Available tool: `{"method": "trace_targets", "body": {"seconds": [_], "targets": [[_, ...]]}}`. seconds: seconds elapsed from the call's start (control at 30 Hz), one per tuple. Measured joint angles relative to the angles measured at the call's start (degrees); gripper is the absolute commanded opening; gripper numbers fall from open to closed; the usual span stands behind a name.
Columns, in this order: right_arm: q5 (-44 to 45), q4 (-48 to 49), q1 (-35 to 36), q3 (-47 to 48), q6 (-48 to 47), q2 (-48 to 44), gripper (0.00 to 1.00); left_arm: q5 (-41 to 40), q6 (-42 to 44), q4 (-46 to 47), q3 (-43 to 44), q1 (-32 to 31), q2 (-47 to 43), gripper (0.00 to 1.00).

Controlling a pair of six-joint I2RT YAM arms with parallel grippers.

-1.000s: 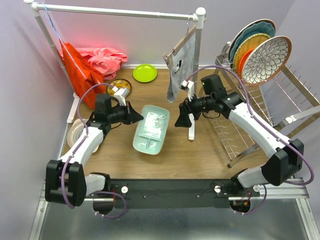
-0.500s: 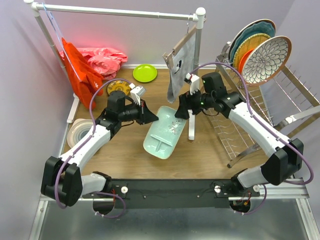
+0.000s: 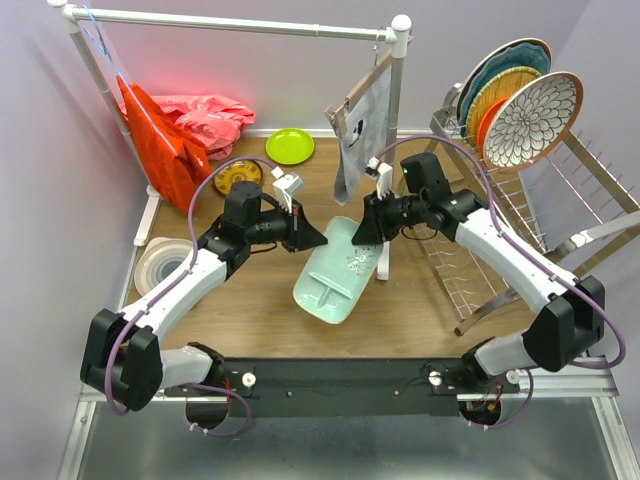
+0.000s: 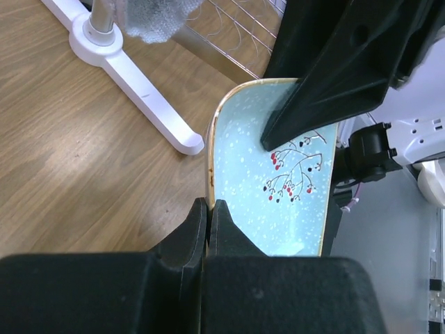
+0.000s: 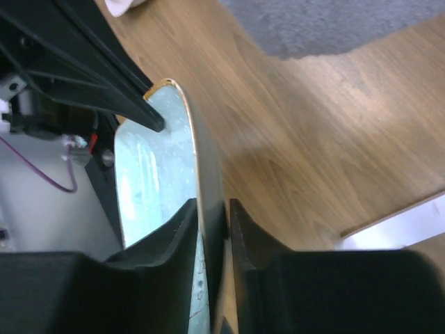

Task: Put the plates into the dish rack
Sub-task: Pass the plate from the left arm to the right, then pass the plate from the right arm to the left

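Note:
A mint rectangular tray hangs tilted over the wooden table, held by my left gripper only. My left gripper is shut on its left rim, seen in the left wrist view as pinched jaws on the tray. My right gripper has come onto the far rim; its jaws are still closing on both sides of the tray's edge. The chrome dish rack stands at the right with several plates upright at its back. A lime green plate, a yellow-brown plate and a white ringed plate lie on the left.
A white pipe rail spans the back, its foot right beside the tray. A grey cloth hangs from it. Red cloths and pink cloths are piled at the back left.
The left arm carried the tray rightward and tipped it up. The right gripper moved in over the tray's far rim and its jaws are closing from wide open onto it.

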Motion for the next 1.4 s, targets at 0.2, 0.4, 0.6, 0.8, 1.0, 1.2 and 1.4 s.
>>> {"method": "trace_targets", "body": {"seconds": [0.2,0.4,0.6,0.8,1.0,1.2,1.4], "targets": [[-1.6,-0.2,0.0,0.0,-2.4,-0.7,0.01,-0.8,-0.1,-0.3,0.5,-1.0,0.0,0.04],[-2.8,-0.5,-0.6,0.0,-6.6,-2.3,0.01,-0.4,-1.6,0.9,0.6,-1.2,-0.9,0.52],[-3.7,-1.3,-2.9,1.9,-8.3,-5.0,0.01,3.2,-3.1,7.0,-3.1,-0.1,-8.3,0.64],[-3.5,0.5,-4.6,2.0,-5.9,-11.2,0.00,5.5,-3.9,11.3,-9.0,3.5,-17.0,0.84],[-3.5,4.0,-6.5,2.0,-0.9,-14.8,0.01,5.7,-3.9,14.6,-12.7,5.4,-24.2,0.88],[-2.9,6.3,-9.7,2.0,3.5,-14.9,0.00,6.3,-4.4,15.3,-12.8,5.5,-21.8,0.88],[-1.9,8.5,-11.1,2.0,6.7,-14.9,0.01,6.0,-5.2,13.1,-9.6,5.4,-16.3,0.85]]}}
